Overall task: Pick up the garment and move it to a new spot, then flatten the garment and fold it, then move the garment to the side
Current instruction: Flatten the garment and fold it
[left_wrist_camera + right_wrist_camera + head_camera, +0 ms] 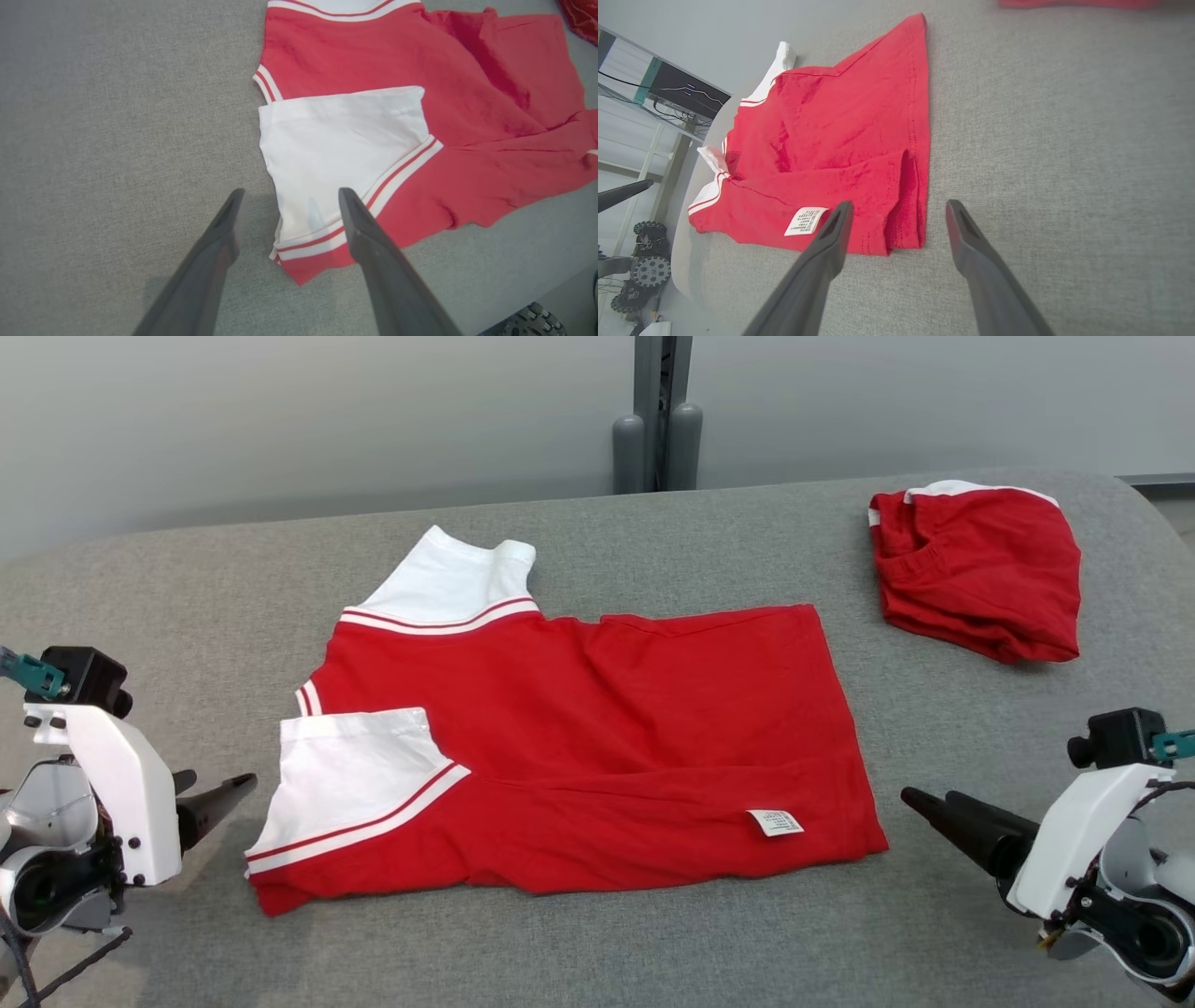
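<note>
Garment [597,747]: red shirt, white sleeves, flat at middle of grey table [187,579]; near edge and near sleeve turned in, far sleeve out, mild wrinkles. Judged mid-fold. Next likely: pinch near edge at both ends, bring over evenly. Left gripper [290,193] near cuff, right gripper [899,205] near hem corner, both spread, empty.
</note>
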